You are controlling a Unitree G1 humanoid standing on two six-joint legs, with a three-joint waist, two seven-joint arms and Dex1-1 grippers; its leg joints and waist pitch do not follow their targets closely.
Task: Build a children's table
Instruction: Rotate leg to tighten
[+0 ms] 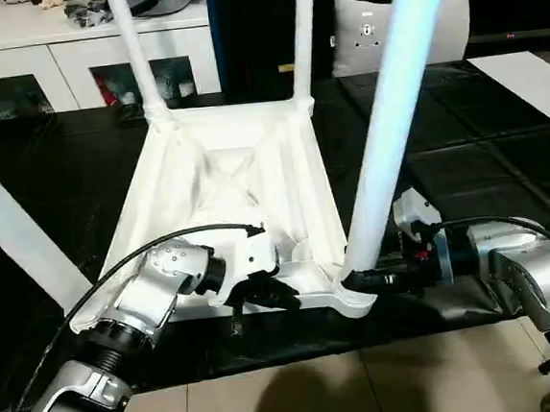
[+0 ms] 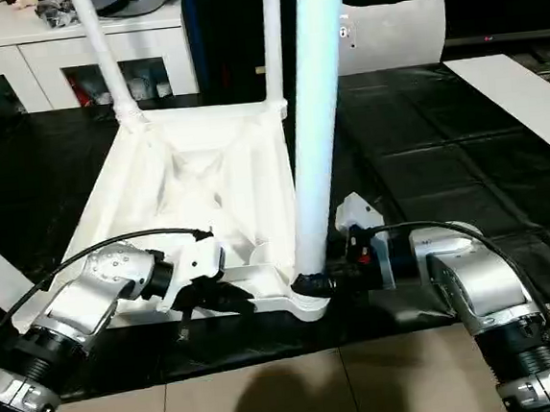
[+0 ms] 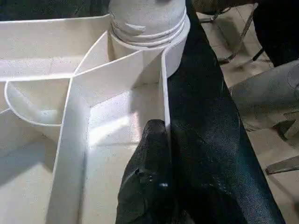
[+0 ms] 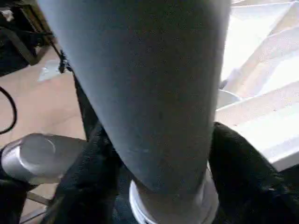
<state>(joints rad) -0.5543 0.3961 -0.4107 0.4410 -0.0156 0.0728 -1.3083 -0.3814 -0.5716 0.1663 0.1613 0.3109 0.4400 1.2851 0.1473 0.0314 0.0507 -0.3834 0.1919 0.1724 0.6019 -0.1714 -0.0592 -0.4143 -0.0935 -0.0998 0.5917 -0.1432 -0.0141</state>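
- White plastic table top lay upside down on the black mat, ribbed underside facing up, as I watched from the head camera.
- Two far legs stood upright in the far corner sockets; a third leg crossed the left edge of my head view.
- Near right leg rose from the near right corner socket and leaned slightly away from the table top.
- My right gripper reached in from the right at the foot of that leg; in the right wrist view its black fingers sat on either side of the tube, clamped around it just above the socket collar.
- My left gripper lay against the near edge of the table top, just left of the same corner.
- In the left wrist view one black finger rested inside the rim wall and the other part of the gripper sat outside it on the mat, so I read the fingers as pinching the rim.
- White cabinet with glass doors stood behind the mat at the far left, and a grey cushion leaned behind the far right corner.
- Tan floor tiles showed in front of the mat's near edge, beneath my silver forearms.
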